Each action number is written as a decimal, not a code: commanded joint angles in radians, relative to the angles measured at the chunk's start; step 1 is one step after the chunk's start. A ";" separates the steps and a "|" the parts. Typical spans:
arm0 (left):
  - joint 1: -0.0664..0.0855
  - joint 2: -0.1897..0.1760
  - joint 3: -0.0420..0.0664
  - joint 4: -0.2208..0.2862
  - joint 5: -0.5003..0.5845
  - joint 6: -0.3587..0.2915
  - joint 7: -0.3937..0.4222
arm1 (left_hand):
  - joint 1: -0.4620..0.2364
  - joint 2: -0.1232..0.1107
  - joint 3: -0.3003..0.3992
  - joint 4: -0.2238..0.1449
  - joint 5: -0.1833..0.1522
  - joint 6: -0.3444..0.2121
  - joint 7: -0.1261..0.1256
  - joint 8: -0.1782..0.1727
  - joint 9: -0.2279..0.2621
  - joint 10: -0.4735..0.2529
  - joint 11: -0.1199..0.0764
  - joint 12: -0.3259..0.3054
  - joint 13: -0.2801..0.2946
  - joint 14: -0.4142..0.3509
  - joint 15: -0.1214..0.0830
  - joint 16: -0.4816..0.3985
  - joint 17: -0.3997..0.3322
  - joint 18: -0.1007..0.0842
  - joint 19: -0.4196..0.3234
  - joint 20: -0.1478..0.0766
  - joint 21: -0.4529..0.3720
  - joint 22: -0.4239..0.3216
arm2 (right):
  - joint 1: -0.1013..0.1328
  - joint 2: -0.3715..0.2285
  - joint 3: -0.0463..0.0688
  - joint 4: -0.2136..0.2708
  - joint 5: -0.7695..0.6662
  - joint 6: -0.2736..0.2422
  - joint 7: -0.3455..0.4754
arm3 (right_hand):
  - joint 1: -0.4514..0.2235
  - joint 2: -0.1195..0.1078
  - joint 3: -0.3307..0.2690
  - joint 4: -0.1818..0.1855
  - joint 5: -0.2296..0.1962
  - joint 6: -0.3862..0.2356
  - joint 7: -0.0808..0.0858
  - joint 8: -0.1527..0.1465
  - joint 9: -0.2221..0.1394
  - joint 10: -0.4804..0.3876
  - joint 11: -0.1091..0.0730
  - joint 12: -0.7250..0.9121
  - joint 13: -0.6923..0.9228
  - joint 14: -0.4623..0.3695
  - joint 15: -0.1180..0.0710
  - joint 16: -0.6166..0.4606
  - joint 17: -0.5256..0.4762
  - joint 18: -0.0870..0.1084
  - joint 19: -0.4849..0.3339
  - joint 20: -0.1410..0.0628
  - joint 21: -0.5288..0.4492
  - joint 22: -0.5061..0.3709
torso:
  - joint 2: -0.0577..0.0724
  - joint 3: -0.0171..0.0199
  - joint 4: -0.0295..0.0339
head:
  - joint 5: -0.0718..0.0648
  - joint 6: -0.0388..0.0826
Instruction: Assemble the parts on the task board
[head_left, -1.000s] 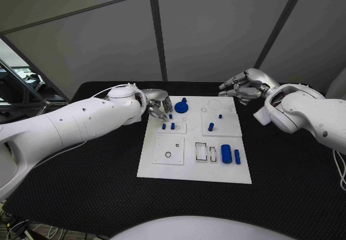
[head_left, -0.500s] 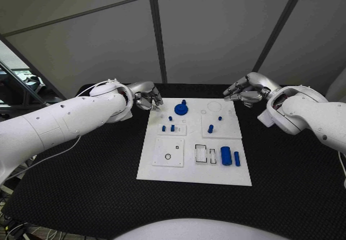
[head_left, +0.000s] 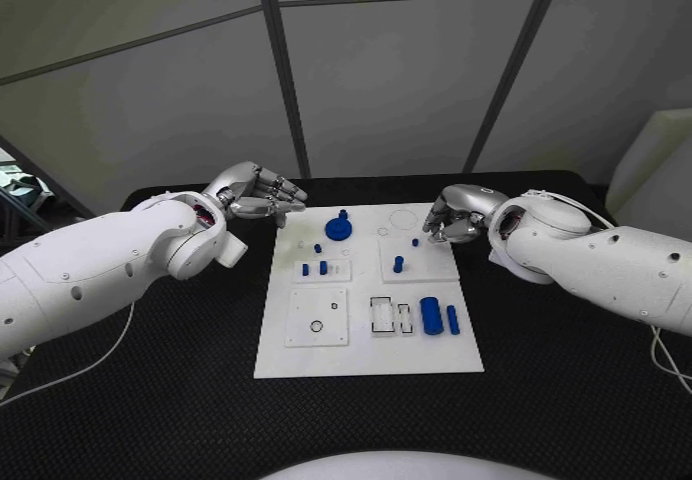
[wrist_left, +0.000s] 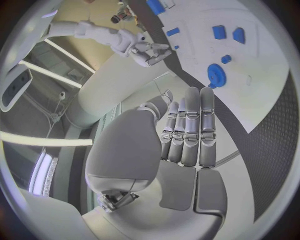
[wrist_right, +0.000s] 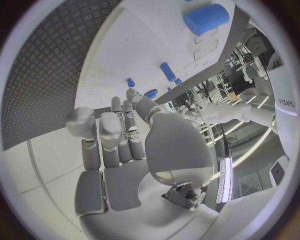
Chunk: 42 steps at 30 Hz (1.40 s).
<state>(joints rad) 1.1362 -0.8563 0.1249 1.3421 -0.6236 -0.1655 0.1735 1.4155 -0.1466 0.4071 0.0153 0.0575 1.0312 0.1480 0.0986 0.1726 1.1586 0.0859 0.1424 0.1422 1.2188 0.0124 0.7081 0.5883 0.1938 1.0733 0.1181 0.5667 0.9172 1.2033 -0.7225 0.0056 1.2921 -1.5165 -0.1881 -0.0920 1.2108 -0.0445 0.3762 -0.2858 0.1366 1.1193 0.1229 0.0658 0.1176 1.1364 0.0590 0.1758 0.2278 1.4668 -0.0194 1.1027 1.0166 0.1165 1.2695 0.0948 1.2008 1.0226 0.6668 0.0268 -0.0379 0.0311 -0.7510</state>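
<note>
The white task board lies in the middle of the black table. It carries a round blue part, several small blue pegs and a thick blue cylinder beside a thin blue bar. My left hand hovers just off the board's far left corner, fingers stretched out side by side and holding nothing. My right hand hangs over the board's far right corner, fingers loosely bent, nothing in them. The right wrist view looks along the board to the cylinder.
The black mat spreads wide on both sides of the board and in front of it. Grey panel walls stand close behind the table's far edge. Raised white blocks with cut-out slots sit on the board.
The camera has shifted. My left hand has drawn back from the pegs to beyond the board's far left corner. My right hand has come down and in over the far right corner.
</note>
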 joint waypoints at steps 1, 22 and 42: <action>-0.005 -0.010 0.001 0.033 0.270 -0.013 0.086 | -0.003 0.007 -0.001 0.006 0.001 0.008 0.003 0.005 0.002 0.007 0.003 0.003 0.005 -0.016 0.000 -0.018 -0.007 -0.011 -0.010 -0.001 -0.017 -0.009 | -0.007 0.010 0.000 -0.003 -0.163 0.020 -0.056 | 0.000 -0.019 0.010 0.000 0.004 -0.004 0.007 -0.003 -0.003 -0.015 0.014 -0.023 -0.020 0.014 0.010 0.013 0.010 -0.006 0.012 0.002 0.012 0.013 | -0.001 -0.0003 0.0002 | -0.012 0.007; -0.016 -0.024 0.001 0.084 0.350 0.014 0.118 | -0.007 0.008 -0.004 0.004 0.001 0.009 0.005 0.001 0.004 0.004 0.005 0.002 0.013 -0.031 0.004 -0.043 -0.018 -0.012 -0.018 0.003 -0.043 -0.026 | -0.033 0.074 -0.001 -0.026 -0.186 -0.006 -0.030 | 0.016 -0.029 0.032 0.000 0.005 -0.054 0.023 -0.004 -0.029 -0.011 0.028 -0.069 -0.087 0.027 0.019 0.092 0.084 -0.022 0.058 0.013 0.083 0.107 | 0.000 -0.0006 -0.0005 | -0.003 0.007; -0.016 -0.023 0.001 0.083 0.350 0.030 0.113 | -0.007 0.008 -0.004 0.004 0.001 0.007 0.006 -0.001 0.004 0.002 0.007 0.001 0.014 -0.033 0.005 -0.047 -0.019 -0.012 -0.019 0.003 -0.048 -0.028 | -0.037 0.091 0.000 -0.034 -0.189 0.054 -0.041 | 0.048 0.035 0.107 0.002 -0.053 0.037 -0.005 0.021 -0.019 0.114 -0.004 -0.075 -0.109 0.028 -0.009 0.125 0.098 -0.040 0.103 -0.011 0.155 0.206 | 0.000 0.0001 -0.0015 | 0.000 0.001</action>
<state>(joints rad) 1.1187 -0.8803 0.1248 1.4239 -0.2833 -0.1499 0.2698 1.4147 -0.1458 0.4042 0.0180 0.0576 1.0347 0.1517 0.0985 0.1757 1.1584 0.0861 0.1425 0.1547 1.1937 0.0161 0.6660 0.5707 0.1940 1.0609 0.1201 0.5253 0.8898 1.1696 -0.6344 0.0081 1.2581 -1.6959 -0.1737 -0.1302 1.2555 -0.0202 0.4756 -0.2837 0.0913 1.1502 0.1174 0.0839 0.0956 1.2438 0.0553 0.1063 0.1187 1.4669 -0.0236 1.2227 1.1141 0.0845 1.3674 0.0856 1.3510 1.2259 0.6663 0.0267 -0.0384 0.0313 -0.7487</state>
